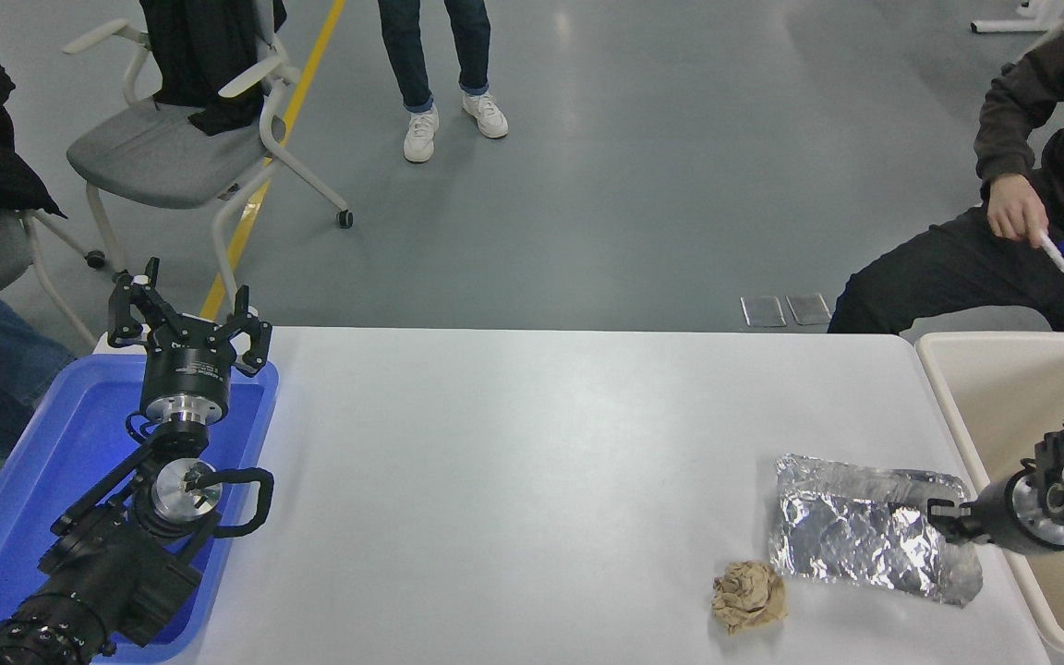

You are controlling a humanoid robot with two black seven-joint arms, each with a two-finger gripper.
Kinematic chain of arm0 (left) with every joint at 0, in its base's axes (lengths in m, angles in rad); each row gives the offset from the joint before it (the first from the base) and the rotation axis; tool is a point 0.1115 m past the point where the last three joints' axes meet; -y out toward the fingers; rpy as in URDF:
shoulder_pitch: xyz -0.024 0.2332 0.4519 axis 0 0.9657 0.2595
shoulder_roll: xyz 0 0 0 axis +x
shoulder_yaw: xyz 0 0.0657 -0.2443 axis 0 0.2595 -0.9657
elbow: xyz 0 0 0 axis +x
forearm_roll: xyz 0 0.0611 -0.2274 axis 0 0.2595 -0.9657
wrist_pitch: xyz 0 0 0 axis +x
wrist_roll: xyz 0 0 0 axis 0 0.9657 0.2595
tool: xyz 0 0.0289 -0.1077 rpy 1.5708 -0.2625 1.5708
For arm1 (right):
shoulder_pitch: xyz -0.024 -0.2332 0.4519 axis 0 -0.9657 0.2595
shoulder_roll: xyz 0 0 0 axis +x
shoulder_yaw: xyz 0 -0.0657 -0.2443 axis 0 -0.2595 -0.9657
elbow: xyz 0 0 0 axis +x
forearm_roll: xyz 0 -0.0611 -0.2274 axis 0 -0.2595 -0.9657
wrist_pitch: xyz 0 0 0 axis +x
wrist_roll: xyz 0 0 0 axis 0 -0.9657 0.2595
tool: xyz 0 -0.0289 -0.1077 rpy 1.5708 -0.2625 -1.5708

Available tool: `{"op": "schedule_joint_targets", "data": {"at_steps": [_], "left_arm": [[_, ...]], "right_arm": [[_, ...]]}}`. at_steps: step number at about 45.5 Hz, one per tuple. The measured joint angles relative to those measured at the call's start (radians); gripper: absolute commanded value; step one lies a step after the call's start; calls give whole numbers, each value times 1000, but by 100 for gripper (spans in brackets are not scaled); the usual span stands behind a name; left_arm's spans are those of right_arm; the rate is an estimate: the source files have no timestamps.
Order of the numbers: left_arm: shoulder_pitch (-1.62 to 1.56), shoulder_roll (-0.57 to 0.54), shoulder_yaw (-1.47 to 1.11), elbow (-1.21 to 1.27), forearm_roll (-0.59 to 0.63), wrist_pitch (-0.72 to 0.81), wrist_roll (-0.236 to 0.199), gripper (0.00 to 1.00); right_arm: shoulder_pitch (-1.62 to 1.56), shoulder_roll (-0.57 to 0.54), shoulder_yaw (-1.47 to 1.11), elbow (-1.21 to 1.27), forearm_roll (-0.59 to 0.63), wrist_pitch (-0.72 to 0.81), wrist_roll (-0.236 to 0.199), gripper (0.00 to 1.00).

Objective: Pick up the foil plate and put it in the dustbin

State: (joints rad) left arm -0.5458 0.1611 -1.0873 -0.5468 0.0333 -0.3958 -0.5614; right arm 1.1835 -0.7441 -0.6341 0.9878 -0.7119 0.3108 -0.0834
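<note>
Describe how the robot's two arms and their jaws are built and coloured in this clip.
Both arms are black. The left gripper has spindly black jaws on a black drum with white print, a polished silver collar, and a looping black cable below. The right gripper has a silver wrist ring behind short black jaws.

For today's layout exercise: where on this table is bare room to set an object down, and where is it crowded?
Bare: the wide stretch of the white table between the blue tray and the foil plate. Crowded: the near right corner, with foil plate, brown paper ball, right end effector and dustbin.
</note>
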Motion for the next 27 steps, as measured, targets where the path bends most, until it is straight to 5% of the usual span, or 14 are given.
{"op": "schedule_joint_targets", "data": {"at_steps": [13, 27], "left_arm": [[0, 0, 0, -1, 0, 0, 2, 99], [1, 0, 0, -1, 0, 0, 2, 99]], "right_arm": [[442, -84, -268, 202, 28, 61, -4, 0], [943, -47, -584, 357, 45, 163, -2, 0]]}}
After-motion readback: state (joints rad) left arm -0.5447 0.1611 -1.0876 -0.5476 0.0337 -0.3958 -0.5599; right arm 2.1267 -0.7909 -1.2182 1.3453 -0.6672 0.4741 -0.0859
